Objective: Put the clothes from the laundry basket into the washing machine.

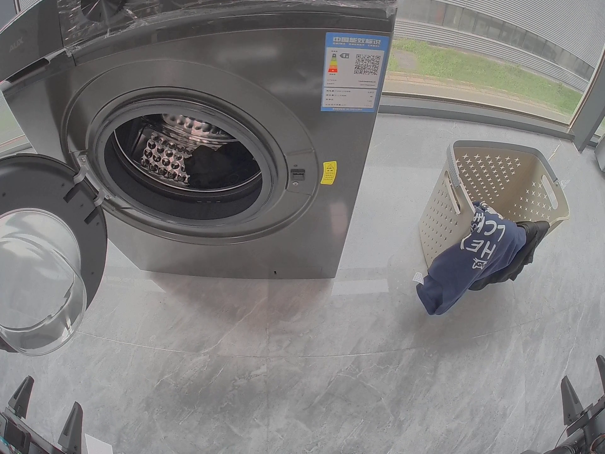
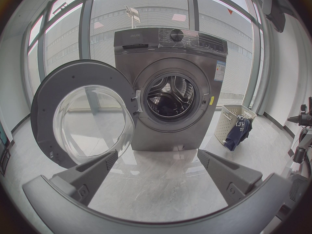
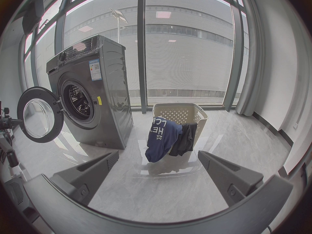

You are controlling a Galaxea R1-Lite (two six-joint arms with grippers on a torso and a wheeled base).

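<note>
So, washing machine [image 1: 208, 159]: door [image 1: 44, 266] swung wide on our left, and we spot something dark lying in the drum.
Laundry basket [image 1: 498, 178]: standing on the floor, right of the machine.
Clothes: navy shirt [image 1: 479, 260] and black garment [image 1: 526, 247] draped over its near rim, the shirt's long axis running down toward the floor.
Right pincer [image 1: 585, 379]: open, empty; the shirt lies ahead and slightly inward, so we judge this arm the nearer.
Left pincer [image 1: 50, 398]: open, empty, below the door, well apart from the basket.
</note>
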